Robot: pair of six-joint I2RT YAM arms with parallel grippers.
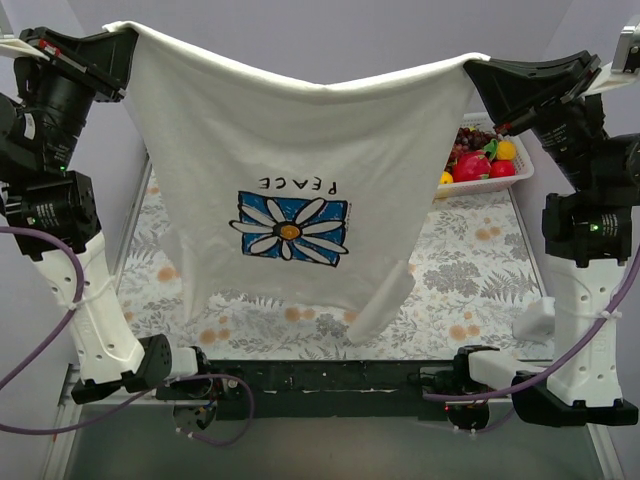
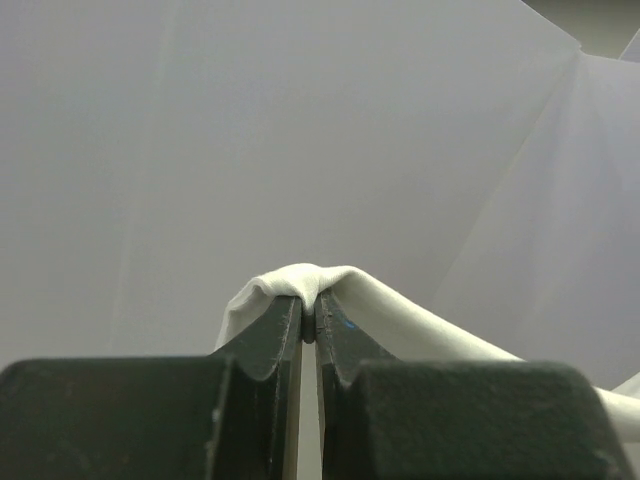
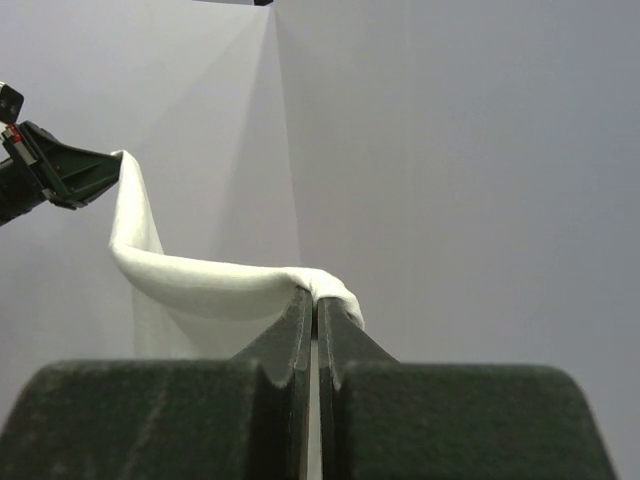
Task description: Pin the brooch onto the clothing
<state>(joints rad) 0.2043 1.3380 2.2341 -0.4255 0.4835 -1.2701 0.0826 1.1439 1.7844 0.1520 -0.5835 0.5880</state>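
Floral-matted bench (image 1: 470, 270) fills the lower frame of the top view. Above it hangs the white T-shirt (image 1: 300, 140), its daisy print (image 1: 290, 228) upside down at centre. At the upper corners the left gripper (image 1: 112, 45) and right gripper (image 1: 482, 72) each pinch its top edge, jaws clamped on cloth. Beyond, at upper right, sits a white basket (image 1: 500, 186) of toy fruit.

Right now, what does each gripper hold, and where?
Both hold the T-shirt by its raised edge: left gripper at one corner, right gripper the other.
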